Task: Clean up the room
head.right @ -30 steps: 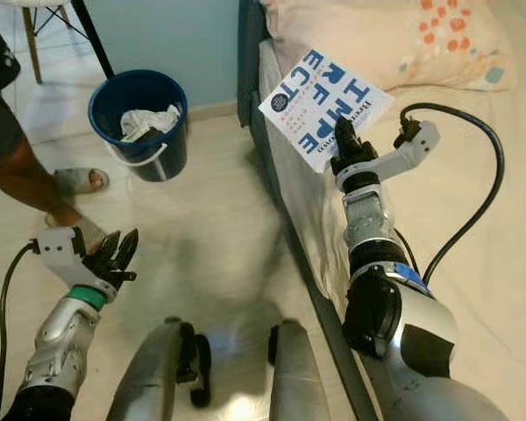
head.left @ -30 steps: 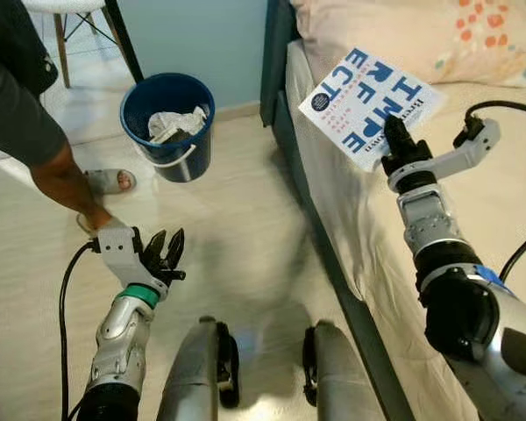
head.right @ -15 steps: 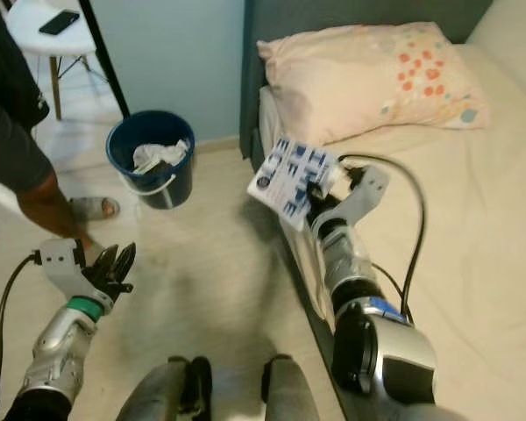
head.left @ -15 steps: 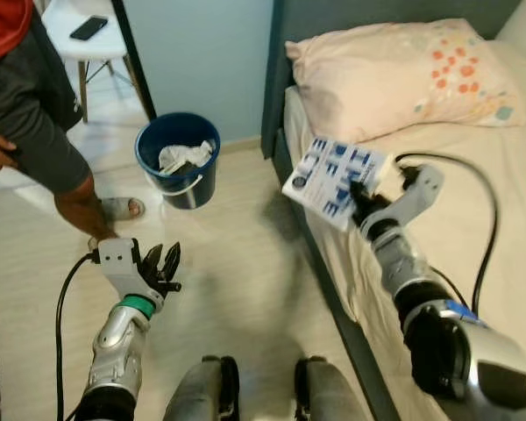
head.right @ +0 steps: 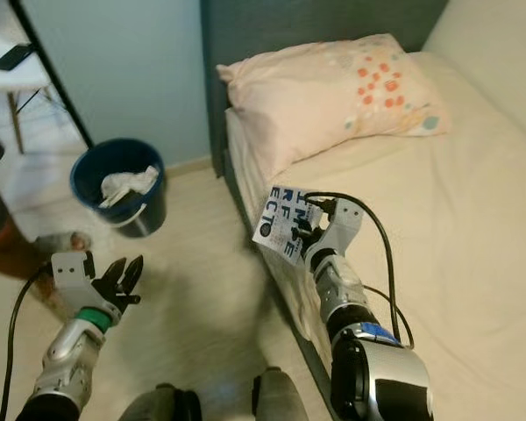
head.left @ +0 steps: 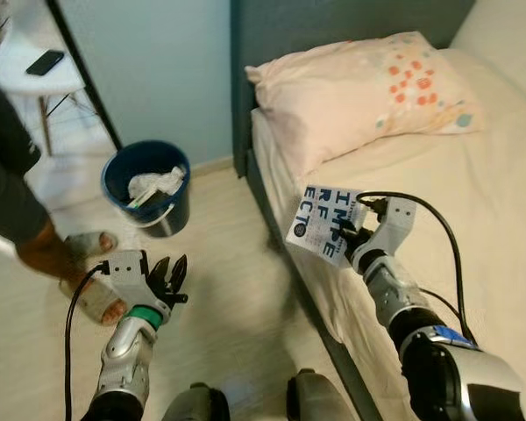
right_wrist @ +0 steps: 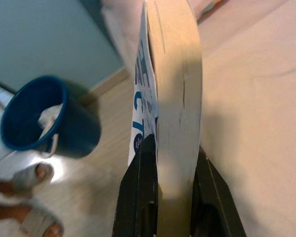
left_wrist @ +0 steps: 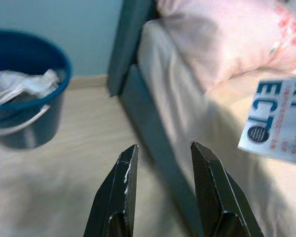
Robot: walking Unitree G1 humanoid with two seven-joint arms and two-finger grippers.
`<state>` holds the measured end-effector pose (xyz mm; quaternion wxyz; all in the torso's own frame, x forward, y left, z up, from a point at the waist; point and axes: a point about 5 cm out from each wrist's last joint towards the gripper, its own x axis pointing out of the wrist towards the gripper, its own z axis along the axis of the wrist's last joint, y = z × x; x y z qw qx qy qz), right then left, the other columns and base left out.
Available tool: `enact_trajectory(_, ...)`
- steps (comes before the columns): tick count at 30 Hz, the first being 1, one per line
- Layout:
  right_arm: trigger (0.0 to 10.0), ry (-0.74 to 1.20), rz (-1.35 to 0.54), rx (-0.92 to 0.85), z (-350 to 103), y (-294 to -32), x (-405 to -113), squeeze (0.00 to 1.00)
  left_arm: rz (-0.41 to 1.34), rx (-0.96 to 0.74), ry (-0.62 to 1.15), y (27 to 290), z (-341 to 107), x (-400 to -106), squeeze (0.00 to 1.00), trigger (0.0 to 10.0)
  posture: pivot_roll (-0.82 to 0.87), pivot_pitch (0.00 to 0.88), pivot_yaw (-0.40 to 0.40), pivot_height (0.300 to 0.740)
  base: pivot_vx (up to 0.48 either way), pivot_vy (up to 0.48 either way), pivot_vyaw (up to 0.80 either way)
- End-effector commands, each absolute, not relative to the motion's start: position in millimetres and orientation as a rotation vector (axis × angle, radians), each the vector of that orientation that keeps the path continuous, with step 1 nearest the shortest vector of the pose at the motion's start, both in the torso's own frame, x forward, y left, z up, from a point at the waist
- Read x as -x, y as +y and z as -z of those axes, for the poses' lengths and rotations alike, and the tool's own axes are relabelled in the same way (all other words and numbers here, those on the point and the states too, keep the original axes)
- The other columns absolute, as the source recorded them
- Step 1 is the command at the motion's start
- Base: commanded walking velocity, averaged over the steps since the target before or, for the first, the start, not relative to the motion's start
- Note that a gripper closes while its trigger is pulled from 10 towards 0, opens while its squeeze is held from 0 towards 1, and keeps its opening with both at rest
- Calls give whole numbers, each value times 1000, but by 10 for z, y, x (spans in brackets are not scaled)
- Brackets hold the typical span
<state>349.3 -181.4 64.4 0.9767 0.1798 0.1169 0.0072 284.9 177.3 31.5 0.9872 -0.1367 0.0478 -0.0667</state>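
Right wrist view: right gripper [right_wrist: 160, 148] clamped on a book [right_wrist: 170, 79], fingers [right_wrist: 138, 192] on both covers; book is held above the bed [head.left: 473, 202] edge, below the pillow [head.left: 359, 88]. Left gripper [left_wrist: 160, 158] hangs apart over the floor [head.left: 237, 289]. Blue bucket [head.left: 146, 186] with crumpled paper stands near a person's sandalled foot [head.left: 83, 298].
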Motion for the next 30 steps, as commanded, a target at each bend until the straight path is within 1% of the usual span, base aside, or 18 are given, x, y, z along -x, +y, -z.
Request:
enact_trajectory(1, 10000, 194, -29, -359, -718, -1762, -3534, 0, 117, 264, 140, 1835, -193, -2743, 0, 10000, -78, 65, 42, 680, 480, 0, 0)
enact_trajectory(23, 10000, 172, -36, -372, -742, -1740, -3543, 0, 172, 252, 144, 1662, -163, -2750, 0, 10000, -81, 58, 46, 680, 480, 0, 0)
enact_trajectory(27, 10000, 166, -36, -376, -762, -1742, -3555, 0, 236, 238, 188, 1501, -110, -2733, 0, 10000, -81, 57, 46, 680, 74, 0, 0)
enact_trajectory(30, 10000, 165, -40, -377, -769, -1732, -3560, 0, 254, 245, 216, 1436, -77, -2721, 0, 10000, -80, 57, 44, 680, 0, -451, 0)
